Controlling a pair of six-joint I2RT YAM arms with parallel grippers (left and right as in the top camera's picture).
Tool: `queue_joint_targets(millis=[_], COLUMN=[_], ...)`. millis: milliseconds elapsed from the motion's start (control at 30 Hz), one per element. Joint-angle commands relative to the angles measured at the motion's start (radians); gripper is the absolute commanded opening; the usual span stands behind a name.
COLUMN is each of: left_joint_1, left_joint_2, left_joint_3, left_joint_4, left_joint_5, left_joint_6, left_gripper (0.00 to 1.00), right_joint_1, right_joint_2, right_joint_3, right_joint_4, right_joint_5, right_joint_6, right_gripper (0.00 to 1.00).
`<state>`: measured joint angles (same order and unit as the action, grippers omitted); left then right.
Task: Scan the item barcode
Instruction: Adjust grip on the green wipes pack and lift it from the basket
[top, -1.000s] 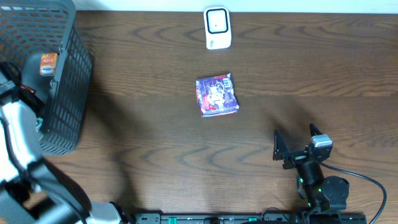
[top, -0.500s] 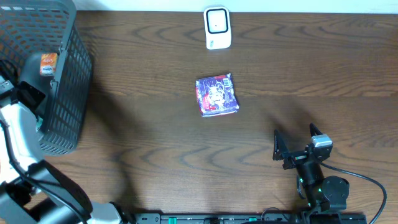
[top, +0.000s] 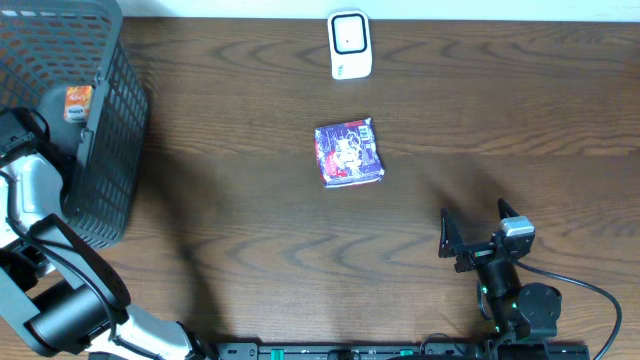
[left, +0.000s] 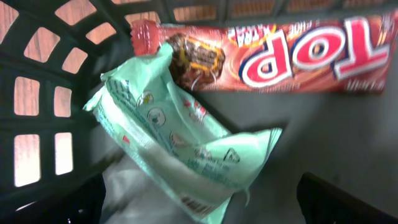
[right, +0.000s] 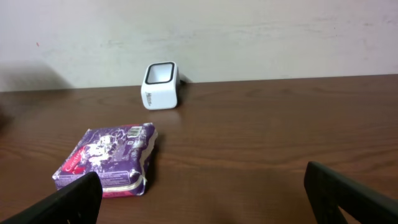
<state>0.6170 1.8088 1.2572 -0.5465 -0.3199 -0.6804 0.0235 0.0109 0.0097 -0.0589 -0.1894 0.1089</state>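
The left gripper is down inside the dark basket, far off to one side of the white scanner. Its fingers are spread wide and hold nothing. Under it lie a mint-green packet and a red chocolate bar. The right gripper is wide open and empty too, well away from the scanner. The purple packet lies flat on the dark brown wooden table, near the scanner, on the robot's side of it. Behind the scanner is a plain pale wall.
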Motion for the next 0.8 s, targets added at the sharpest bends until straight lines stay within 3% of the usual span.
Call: queue_joint_targets(millis=[0,500,567,667,767], left_joint_1=[0.008,0.052,0.053,0.053,0.053], left_joint_2=[0.01,0.083,0.083,0.083,0.083], left_joint_3=[0.006,0.006,0.006,0.006,0.006], left_joint_4=[0.019,-0.017,-0.017,-0.024,-0.041], left_joint_5=[-0.026,-0.033,-0.032,-0.032,-0.028], left_joint_6=[-0.104,-0.137,-0.137,-0.137,-0.137], left_gripper=[0.98,1.0,0.95,0.75,0.41], right_joint_1=[-0.005,-0.005,-0.005,-0.005,-0.005], right_joint_2=[-0.005,-0.005,-0.005,-0.005,-0.005], right_joint_3=[-0.004,-0.004,-0.004,-0.004,-0.004], right_joint_4=[-0.001,-0.001,-0.001,-0.001,-0.001], right_joint_5=[0.0,0.0,0.0,0.0,0.0], right_joint_6=[-0.013,-0.013,-0.013,-0.013,-0.013], right_gripper=[0.99,0.99,0.99,0.99,0.99])
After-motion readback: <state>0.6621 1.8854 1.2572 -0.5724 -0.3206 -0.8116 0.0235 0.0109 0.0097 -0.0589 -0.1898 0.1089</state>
